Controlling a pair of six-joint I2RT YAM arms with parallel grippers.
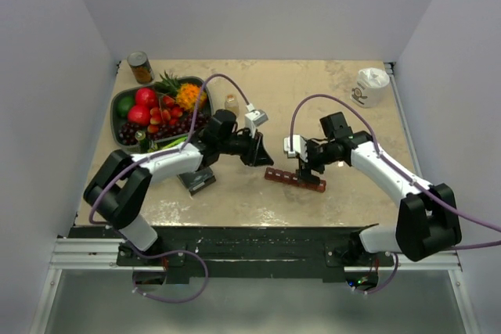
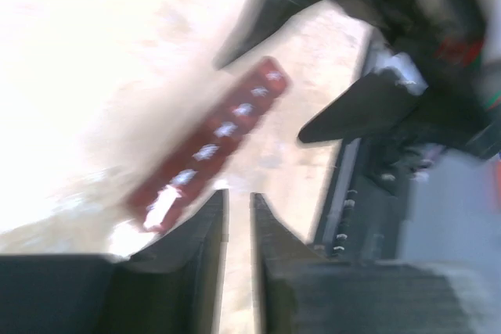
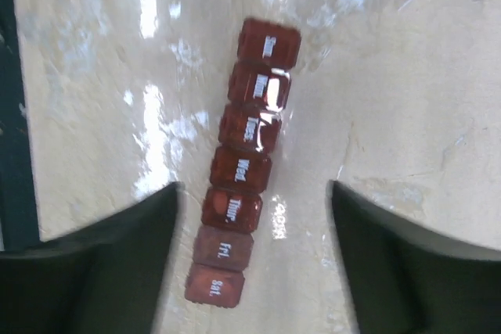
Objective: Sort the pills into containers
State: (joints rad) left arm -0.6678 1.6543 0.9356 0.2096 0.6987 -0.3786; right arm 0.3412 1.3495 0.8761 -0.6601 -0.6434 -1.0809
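Right jaws hung wide open astride the pill box [image 3: 243, 170], ready to pin it I'd guess; left jaws at its 10 o'clock were barely parted, empty.

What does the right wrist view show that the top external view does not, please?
Only the right wrist view shows the white day labels, Sun to Sat, on the long dark red translucent plastic pill strip, flanked by the open right gripper. Only the top external view shows the grey-green fruit bowl, metal can and white mug. Both show the strip on the tan table.
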